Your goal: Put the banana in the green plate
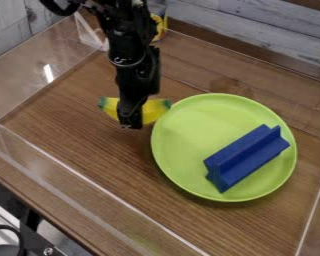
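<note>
Gripper (131, 120) jaws were clamped shut across the banana (149, 108) mid-body, just left of the green plate (190, 125). Likely light, stiff, slick plastic.

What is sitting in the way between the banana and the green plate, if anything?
Nothing visible stands between them. The banana, with the gripper shut on it, lies on the wood table right beside the green plate. A blue block occupies the plate's right side; the near side is bare.
</note>
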You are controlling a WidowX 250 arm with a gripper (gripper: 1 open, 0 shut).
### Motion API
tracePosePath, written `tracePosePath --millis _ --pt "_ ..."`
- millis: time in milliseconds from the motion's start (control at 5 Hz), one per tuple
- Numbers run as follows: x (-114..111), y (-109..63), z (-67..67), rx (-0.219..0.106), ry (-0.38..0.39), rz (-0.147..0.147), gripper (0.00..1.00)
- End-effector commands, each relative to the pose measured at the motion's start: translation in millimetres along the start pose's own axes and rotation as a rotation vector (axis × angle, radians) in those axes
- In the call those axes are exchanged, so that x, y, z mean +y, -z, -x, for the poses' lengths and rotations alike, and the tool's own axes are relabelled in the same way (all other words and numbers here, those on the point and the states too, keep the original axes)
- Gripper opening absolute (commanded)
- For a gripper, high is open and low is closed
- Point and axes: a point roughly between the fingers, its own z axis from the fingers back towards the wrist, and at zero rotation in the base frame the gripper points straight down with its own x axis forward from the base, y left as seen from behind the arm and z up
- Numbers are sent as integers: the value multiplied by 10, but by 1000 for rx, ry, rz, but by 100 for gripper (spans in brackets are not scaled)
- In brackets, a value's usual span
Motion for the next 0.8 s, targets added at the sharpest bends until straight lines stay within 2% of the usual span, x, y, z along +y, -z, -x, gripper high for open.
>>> tracePosePath --millis 0,600 --pt "43 -57 -52 -14 13 -27 0" --pt "51 -70 -63 -21 27 -27 0"
